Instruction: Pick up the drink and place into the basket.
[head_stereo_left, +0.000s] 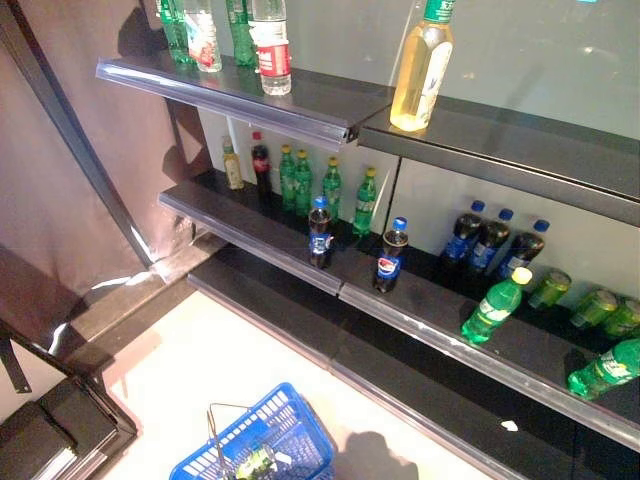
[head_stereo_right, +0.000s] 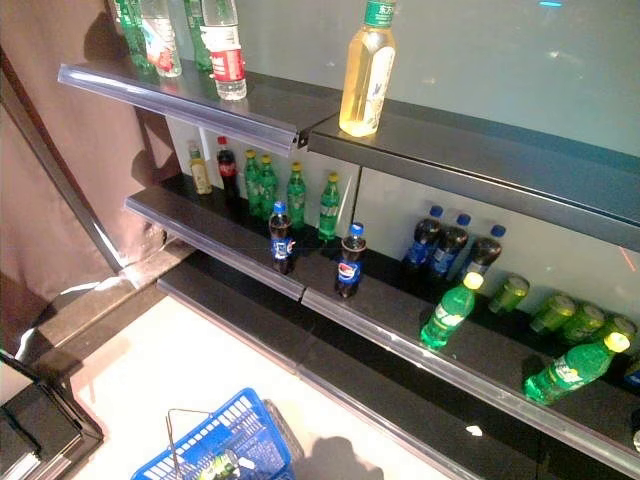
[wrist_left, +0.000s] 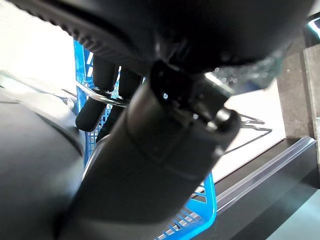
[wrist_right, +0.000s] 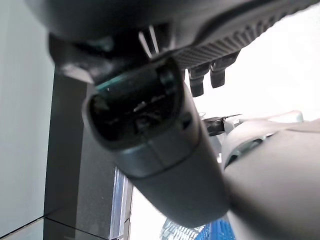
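Take the cola bottle (head_stereo_left: 320, 232), upright at the middle shelf's (head_stereo_left: 250, 238) near edge, round its waist: probably full and fairly heavy, stiff, slick plastic, easily toppled. Reach with the right hand (wrist_right: 150, 130), slack-fingered and empty; leave the left hand (wrist_left: 95, 102) hooked, seemingly, on the basket's (head_stereo_left: 290, 420) wire handle (wrist_left: 75, 93).

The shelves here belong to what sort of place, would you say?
Probably a shop's drinks aisle, or a mock-up of one: dark shelves stocked with rows of bottles, and a blue basket hanging from the left hand.
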